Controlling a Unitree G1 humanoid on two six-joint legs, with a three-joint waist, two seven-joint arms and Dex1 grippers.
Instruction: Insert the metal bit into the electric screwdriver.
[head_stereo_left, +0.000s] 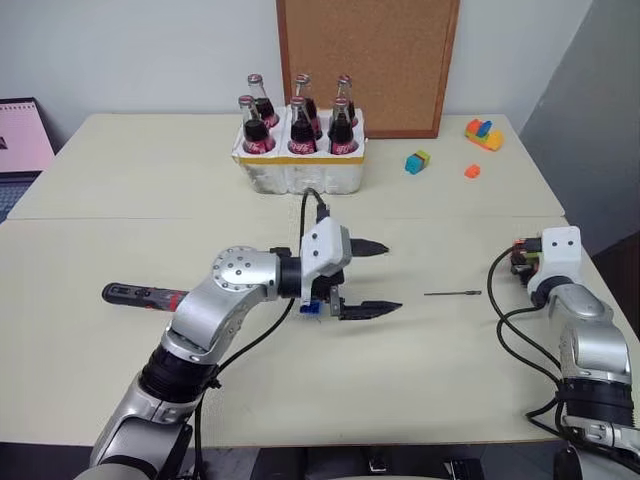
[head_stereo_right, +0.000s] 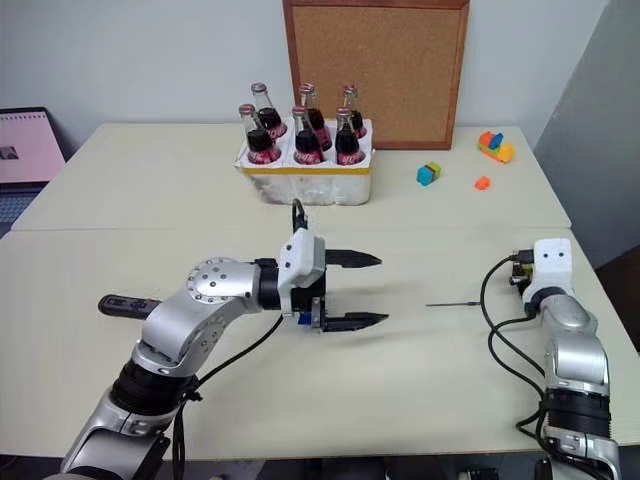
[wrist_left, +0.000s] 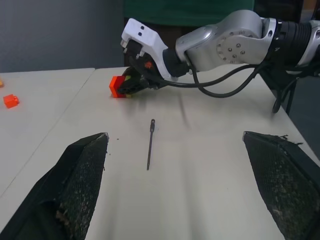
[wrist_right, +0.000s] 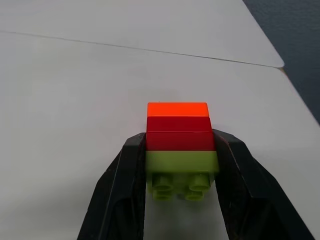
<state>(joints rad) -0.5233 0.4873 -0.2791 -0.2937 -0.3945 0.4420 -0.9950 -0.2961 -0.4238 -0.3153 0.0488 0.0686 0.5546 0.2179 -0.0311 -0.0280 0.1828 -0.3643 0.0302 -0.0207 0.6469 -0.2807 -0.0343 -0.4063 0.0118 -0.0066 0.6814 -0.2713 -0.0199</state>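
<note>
Left pincer (head_stereo_left: 372, 279): fingers spread wide, nothing between them, hanging over the middle of the bench (head_stereo_left: 120, 240) and pointing across toward the robot's right.

Right pincer (wrist_right: 181, 165): closed on a small stack of toy bricks (wrist_right: 178, 145), orange over red over lime-green, one finger on each side of the stack; it sits out by the right edge of the bench.

Bit (head_stereo_left: 452, 293): lying flat and loose on the bench, between the two pincers, near the left one's fingertips but clearly apart from them, and untouched by either. In the left wrist view it lies straight ahead in the gap between the fingers.

Screwdriver (head_stereo_left: 143, 295): flat on the bench at the robot's far left, behind the left forearm, well apart from the bit. Nobody's holding it.

Bottle crate (head_stereo_left: 300, 160): six cola bottles at the back, well clear of the action; more loose bricks (head_stereo_left: 417, 161) back right.

Done so far: nothing of the insertion itself, by my reading. Bit and screwdriver are both still down and apart.

Still to do: pick up the bit, pick up the screwdriver, line the bit up with its front end and push it in. The right pincer is busy with bricks, so it looks like it must shed those first.

Stage call: very early, the left pincer looks lined up for a go at the bit.
</note>
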